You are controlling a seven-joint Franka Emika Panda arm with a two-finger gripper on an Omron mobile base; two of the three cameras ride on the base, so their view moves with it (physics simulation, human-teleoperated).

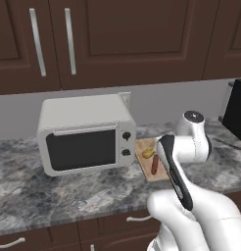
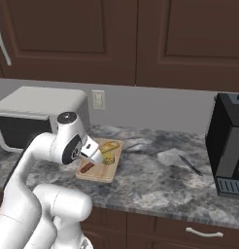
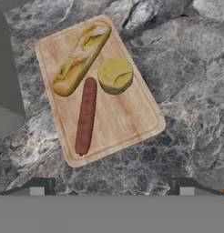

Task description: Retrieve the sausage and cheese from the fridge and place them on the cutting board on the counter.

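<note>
The sausage (image 3: 85, 116) lies lengthwise on the cutting board (image 3: 120, 120), a dark red-brown link. Beside it sits the cheese (image 3: 114, 75), a round yellow chunk. In the hand view my gripper (image 3: 113, 185) hovers above the board's near edge, open, with nothing between its fingertips (image 3: 41, 184). From the right base view the hand (image 2: 91, 150) hangs just over the cutting board (image 2: 99, 174), with the sausage (image 2: 86, 168) and cheese (image 2: 108, 159) below it. The left base view shows the sausage (image 1: 155, 164) and bread (image 1: 148, 153) on the board (image 1: 143, 169), on the counter (image 1: 68, 191). The fridge is out of view.
A bread loaf (image 3: 79, 59) shares the board. A white microwave (image 1: 85, 135) stands just left of the board. A black coffee machine (image 2: 228, 146) sits at the right end, with a dark utensil (image 2: 189, 165) on the counter before it. Upper cabinets hang overhead.
</note>
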